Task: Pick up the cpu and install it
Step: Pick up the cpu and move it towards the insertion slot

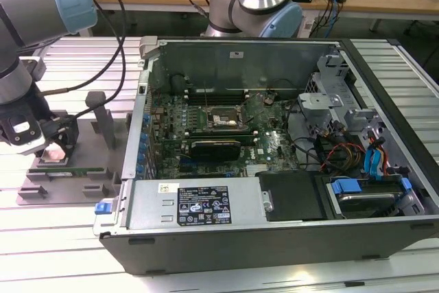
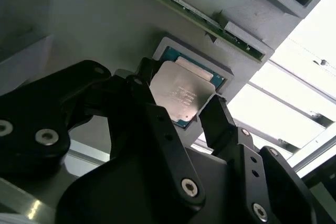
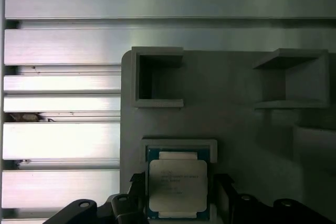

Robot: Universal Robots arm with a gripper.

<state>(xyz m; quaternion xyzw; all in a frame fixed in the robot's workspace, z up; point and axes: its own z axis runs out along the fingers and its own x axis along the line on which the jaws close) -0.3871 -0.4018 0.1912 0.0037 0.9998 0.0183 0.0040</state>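
Observation:
The cpu (image 2: 178, 95), a flat square chip with a silver top plate and a green rim, lies in a shallow pocket of the grey holder plate (image 3: 236, 129). My gripper (image 2: 177, 90) straddles it, and its two black fingers stand beside opposite edges of the chip, not yet shut on it. The first wrist view shows the cpu (image 3: 177, 184) between the fingertips (image 3: 137, 184). In the exterior view the gripper (image 1: 53, 143) is over the holder at the far left, with the cpu (image 1: 53, 154) under it. The motherboard's open socket (image 1: 223, 121) sits inside the computer case.
The open computer case (image 1: 274, 238) lies on its side at the centre and right. Its metal wall (image 1: 137, 128) stands between the holder and the motherboard. A green memory stick (image 1: 68, 169) and upright grey posts (image 1: 103, 118) are on the holder. A second arm's base (image 1: 254, 5) stands behind the case.

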